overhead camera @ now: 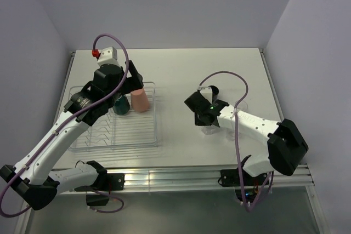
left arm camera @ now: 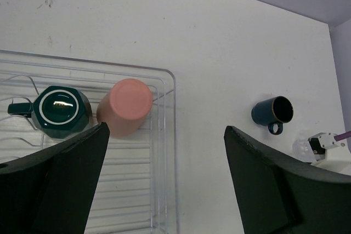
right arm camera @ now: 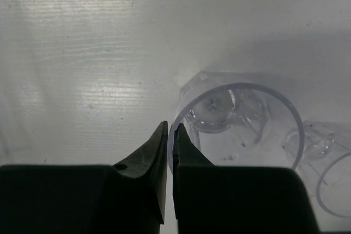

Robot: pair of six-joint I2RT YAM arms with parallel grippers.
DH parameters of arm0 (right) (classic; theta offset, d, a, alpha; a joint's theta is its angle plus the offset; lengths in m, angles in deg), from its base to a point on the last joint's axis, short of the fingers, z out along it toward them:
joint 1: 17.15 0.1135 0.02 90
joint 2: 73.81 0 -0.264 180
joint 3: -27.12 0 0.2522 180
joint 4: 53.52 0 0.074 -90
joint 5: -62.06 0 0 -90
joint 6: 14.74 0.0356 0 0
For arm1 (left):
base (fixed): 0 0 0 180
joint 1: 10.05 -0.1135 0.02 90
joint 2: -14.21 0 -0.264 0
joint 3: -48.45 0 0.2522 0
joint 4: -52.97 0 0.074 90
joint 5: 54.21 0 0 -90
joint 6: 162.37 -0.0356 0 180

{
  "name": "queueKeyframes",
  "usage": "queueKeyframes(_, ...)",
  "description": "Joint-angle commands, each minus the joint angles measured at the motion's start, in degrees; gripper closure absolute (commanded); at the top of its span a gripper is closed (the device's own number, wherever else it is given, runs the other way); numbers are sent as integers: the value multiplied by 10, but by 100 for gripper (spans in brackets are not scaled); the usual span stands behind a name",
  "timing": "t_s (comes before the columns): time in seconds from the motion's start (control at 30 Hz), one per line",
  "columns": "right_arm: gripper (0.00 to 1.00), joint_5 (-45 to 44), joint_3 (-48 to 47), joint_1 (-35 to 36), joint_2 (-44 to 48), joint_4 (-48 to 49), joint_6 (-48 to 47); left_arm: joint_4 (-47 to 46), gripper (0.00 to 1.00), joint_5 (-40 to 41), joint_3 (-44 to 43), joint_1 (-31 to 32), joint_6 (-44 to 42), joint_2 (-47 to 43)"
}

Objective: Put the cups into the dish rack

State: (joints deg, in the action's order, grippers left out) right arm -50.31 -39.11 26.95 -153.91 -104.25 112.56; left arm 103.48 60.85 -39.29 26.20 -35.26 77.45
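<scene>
The transparent dish rack (overhead camera: pixel 156 131) lies on the left, its right rim (left arm camera: pixel 170 152) running under my left wrist camera. In it stand a dark teal mug (overhead camera: pixel 122 104) (left arm camera: pixel 59 110) and a salmon-pink tumbler (overhead camera: pixel 140 101) (left arm camera: pixel 127 106), both upside down. My left gripper (overhead camera: pixel 130 85) (left arm camera: pixel 164 154) hangs open above the rack's right rim, with nothing between its fingers. A navy mug (overhead camera: pixel 211 91) (left arm camera: pixel 272 111) stands upright on the table. My right gripper (overhead camera: pixel 204 121) (right arm camera: pixel 171 135) pinches the rim of a clear glass (right arm camera: pixel 241 121) (overhead camera: pixel 209 130), one finger inside and one outside. A second clear glass (right arm camera: pixel 329 182) stands beside it.
White walls close in the white table (overhead camera: pixel 181 69) at the back and on both sides. The right arm (overhead camera: pixel 258 127) lies across the table's right half, with its purple cable (overhead camera: pixel 227 75) arching over the navy mug.
</scene>
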Motion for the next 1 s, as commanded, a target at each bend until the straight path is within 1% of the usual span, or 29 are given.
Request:
queueKeyframes(0.0, 98, -14, -15, -8, 10, 9, 0, -8, 7, -12, -6, 2, -6, -4)
queueKeyframes(0.03, 100, -14, -25, -9, 23, 3, -1, -9, 7, -16, -3, 2, -5, -5)
queueKeyframes(0.1, 100, -8, -41, -9, 41, -16, -7, -14, 7, -33, -2, 2, -5, -8)
queueKeyframes(0.17, 100, -1, -77, -8, 77, -31, -17, -23, 5, -54, 0, 0, -8, -14)
queueKeyframes(0.2, 100, 16, -90, -8, 90, -39, -21, -33, 4, -87, 0, -2, -9, -16)
queueKeyframes(0.27, 100, 43, -126, -9, 136, -36, -33, -45, 4, -125, 0, -14, -12, -26)
queueKeyframes(0.3, 100, 77, -136, -10, 150, -22, -35, -63, 3, -180, 1, -29, -14, -29)
queueKeyframes(0.37, 100, 127, -158, -20, 187, 5, -39, -88, 2, -247, 8, -47, -14, -42)
queueKeyframes(0.4, 100, 158, -161, -26, 194, 42, -40, -119, 2, -284, 14, -68, -12, -45)
queueKeyframes(0.43, 100, 214, -173, -34, 202, 57, -36, -134, 2, -355, 24, -79, -6, -48)
queueKeyframes(0.5, 100, 266, -183, -49, 203, 101, -23, -169, 2, -431, 37, -102, 9, -52)
queueKeyframes(0.53, 100, 289, -190, -54, 202, 119, -16, -205, 2, -466, 51, -118, 14, -51)
queueKeyframes(0.57, 100, 338, -192, -60, 200, 137, 4, -228, 1, -539, 58, -123, 26, -47)
queueKeyframes(0.6, 100, 364, -193, -73, 198, 179, 15, -252, 1, -574, 65, -127, 36, -44)
queueKeyframes(0.63, 100, 387, -193, -78, 193, 202, 39, -302, 1, -601, 80, -128, 45, -41)
queueKeyframes(0.67, 100, 423, -191, -83, 190, 222, 53, -326, 1, -634, 88, -128, 66, -36)
queueKeyframes(0.7, 100, 437, -190, -93, 188, 263, 66, -346, 1, -644, 95, -127, 75, -33)
queueKeyframes(0.73, 100, 453, -186, -96, 181, 285, 93, -361, 1, -653, 104, -127, 82, -30)
queueKeyframes(0.77, 100, 468, -184, -100, 177, 305, 107, -399, 1, -663, 109, -127, 96, -23)
queueKeyframes(0.8, 100, 494, -182, -104, 173, 343, 120, -415, 1, -681, 113, -127, 105, -20)
queueKeyframes(0.83, 100, 506, -178, -110, 164, 360, 131, -428, 1, -686, 119, -127, 113, -16)
queueKeyframes(0.87, 100, 515, -175, -111, 160, 367, 152, -436, 1, -687, 119, -127, 120, -11)
queueKeyframes(0.9, 100, 529, -170, -114, 158, 412, 165, -442, 1, -685, 119, -127, 121, -8)
queueKeyframes(0.97, 100, 541, -150, -120, 154, 448, 198, -436, 1, -680, 116, -128, 118, 0)
